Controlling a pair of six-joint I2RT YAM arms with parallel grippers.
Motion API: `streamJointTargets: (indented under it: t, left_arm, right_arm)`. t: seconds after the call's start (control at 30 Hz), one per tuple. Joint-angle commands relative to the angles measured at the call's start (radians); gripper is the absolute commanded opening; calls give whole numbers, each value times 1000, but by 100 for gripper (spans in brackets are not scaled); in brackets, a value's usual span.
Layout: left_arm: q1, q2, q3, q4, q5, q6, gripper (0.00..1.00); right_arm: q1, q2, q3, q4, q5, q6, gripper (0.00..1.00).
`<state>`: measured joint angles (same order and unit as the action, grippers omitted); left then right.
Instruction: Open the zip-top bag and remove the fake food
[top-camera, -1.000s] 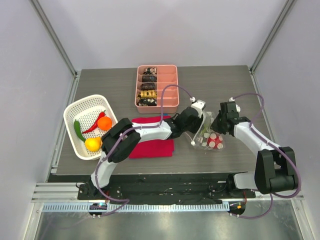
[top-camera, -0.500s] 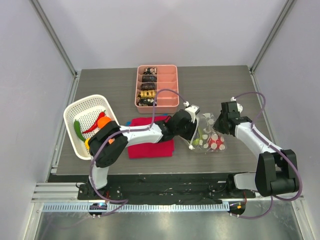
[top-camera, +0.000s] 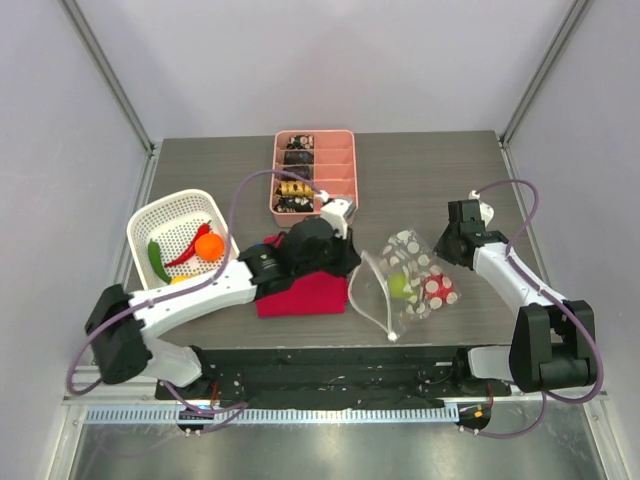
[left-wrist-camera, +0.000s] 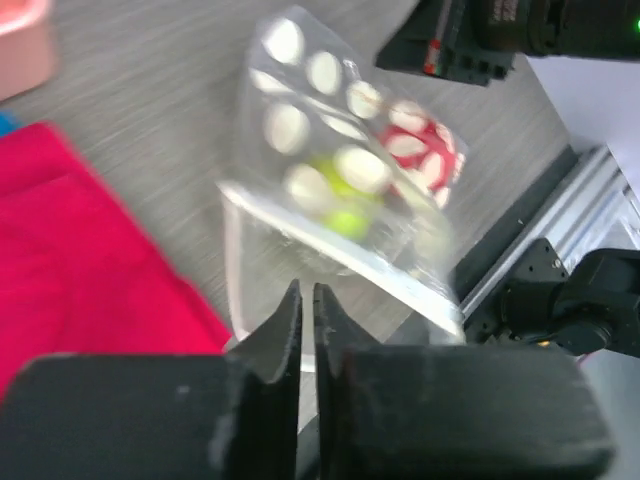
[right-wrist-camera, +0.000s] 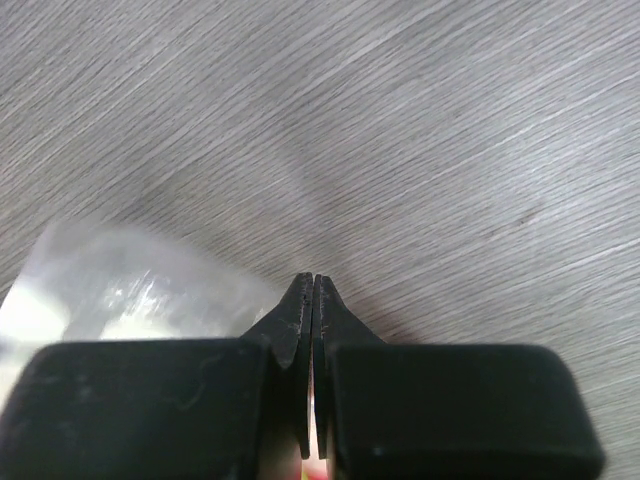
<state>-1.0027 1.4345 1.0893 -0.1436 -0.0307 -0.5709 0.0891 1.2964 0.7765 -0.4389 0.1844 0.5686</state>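
Clear, floppy, slippery bag (top-camera: 408, 252): right gripper (right-wrist-camera: 313, 285) shut empty beside it; left gripper (left-wrist-camera: 307, 296) clenched at its mouth, gripping film? Can't tell. Best hold: the lip.

We see bare table (top-camera: 430, 172) behind the zip-top bag (top-camera: 405, 278), while the left arm (top-camera: 212, 290) lies across the red cloth (top-camera: 312, 298) on its left and the right arm (top-camera: 508, 281) flanks its right.

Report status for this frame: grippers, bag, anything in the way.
Both shut: left gripper near bag rim, right gripper empty beside the bag. Mouth open; green and red food inside. Nothing blocks the mouth.
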Motion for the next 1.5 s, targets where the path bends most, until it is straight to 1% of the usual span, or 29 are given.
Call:
streamJointTargets:
  t: [0.0, 0.07, 0.13, 0.2, 0.3, 0.33, 0.43, 0.47, 0.5, 0.53, 0.57, 0.6, 0.63, 0.67, 0.7, 0.73, 0.77, 0.8, 0.87, 0.9, 0.93, 1.0, 1.07, 1.17, 1.27, 1.37, 1.4, 1.43, 1.47]
  left_arm:
    - [1, -141, -52, -209, -261, 31, 0]
    - [7, -216, -66, -334, -375, 28, 0]
    - [27, -268, -84, -437, -534, 14, 0]
    - [96, -354, -120, -452, -525, 37, 0]
    - [185, -474, -187, -401, -352, 71, 0]
    - [197, -499, -212, -358, -184, 74, 0]
    - [200, -513, -308, -142, 38, -1, 0]
    - [200, -496, -333, 18, 186, -48, 0]
    - [197, -433, -373, 95, 233, -91, 1]
    - [191, -399, -390, 189, 262, -174, 1]
    - [165, -355, -400, 308, 285, -199, 0]
    - [144, -317, -394, 352, 285, -211, 1]
    - [121, -236, -381, 370, 278, -213, 0]
    - [71, -199, -361, 380, 256, -211, 0]
    - [49, -166, -324, 407, 255, -210, 0]
    - [27, -107, -313, 430, 249, -214, 0]
    - [-3, -85, -304, 450, 238, -221, 0]
    - [-13, -62, -295, 466, 189, -228, 1]
    - [-19, -7, -286, 472, 151, -263, 1]
    - [-19, 12, -279, 479, 143, -274, 0]
    - [-19, 32, -275, 516, 155, -283, 1]
    - [-20, 92, -259, 550, 163, -317, 0]
    - [-20, 136, -234, 530, 138, -331, 0]
    - [-20, 176, -197, 503, 121, -342, 0]
    - [-20, 217, -177, 489, 100, -362, 0]
    - [-20, 221, -181, 470, 68, -365, 1]
    - [-20, 219, -184, 467, 61, -366, 1]
    - [-20, 215, -189, 467, 58, -369, 2]
    - [-20, 216, -196, 472, 58, -371, 7]
  right_arm:
    - [-3, -9, 33, 16, 20, -22, 2]
    - [-3, -17, 33, 14, 3, -22, 1]
    - [-3, -31, 33, 15, -3, -24, 1]
    - [-3, -37, 33, 20, -20, -24, 1]
    - [-3, -45, 35, 16, -57, -29, 1]
    - [-2, -54, 35, 12, -68, -27, 2]
    - [6, -84, 37, -7, -111, -24, 2]
    - [11, -94, 41, -17, -121, -26, 4]
    - [27, -106, 44, -36, -131, -29, 11]
    - [35, -115, 50, -55, -129, -38, 17]
    - [53, -143, 64, -69, -122, -42, 22]
    - [96, -157, 75, -99, -115, -50, 30]
    - [130, -169, 89, -127, -80, -62, 34]
    - [165, -192, 130, -161, -47, -64, 41]
    - [205, -206, 145, -211, -13, -65, 55]
    - [290, -219, 161, -237, 34, -62, 59]
    - [323, -230, 200, -271, 58, -53, 63]
    - [362, -252, 217, -332, 78, -46, 69]
    - [452, -279, 250, -377, 105, -36, 78]
    - [474, -301, 253, -398, 84, -47, 91]
    - [491, -302, 257, -406, 38, -58, 99]
    - [570, -304, 276, -452, 12, -64, 100]
    - [682, -315, 282, -493, 80, -44, 100]
    - [785, -325, 274, -518, 96, -6, 100]
    - [851, -316, 264, -540, 121, 48, 95]
    - [893, -309, 230, -561, 156, 86, 74]
    - [894, -312, 218, -561, 170, 92, 62]
    - [894, -315, 207, -557, 196, 99, 60]
    - [893, -318, 184, -537, 211, 102, 59]
